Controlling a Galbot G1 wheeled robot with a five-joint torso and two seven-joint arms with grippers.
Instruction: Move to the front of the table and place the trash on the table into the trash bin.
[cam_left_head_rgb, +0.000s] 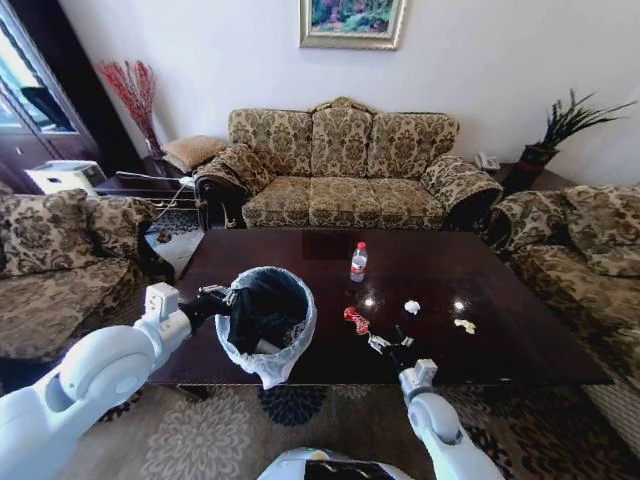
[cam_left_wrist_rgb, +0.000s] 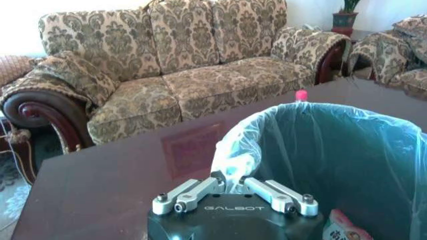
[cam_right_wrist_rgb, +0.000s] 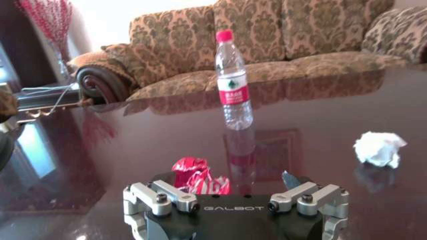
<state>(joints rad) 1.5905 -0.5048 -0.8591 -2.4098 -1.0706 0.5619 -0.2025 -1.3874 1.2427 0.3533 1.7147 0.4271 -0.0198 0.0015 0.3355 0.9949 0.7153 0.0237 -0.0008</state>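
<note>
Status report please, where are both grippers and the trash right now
Left gripper shut on trash bin rim at table edge. Right gripper open at red wrapper. Bottle, paper remain.

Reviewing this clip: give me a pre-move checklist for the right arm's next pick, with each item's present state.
1. Bin held: left gripper is shut on the bag at the rim of the bin, over the table edge. Ok.
2. Right gripper empty and open: open; whether it holds something, cannot tell.
3. Target within reach: red wrapper lies just ahead of the right gripper. Ok.
4. Bottle out of the way: upright, farther back. Ok.
5. Crumpled paper apart from the wrapper. Ok.
6. Room in the bin: one packet inside, mostly empty. Ok.
</note>
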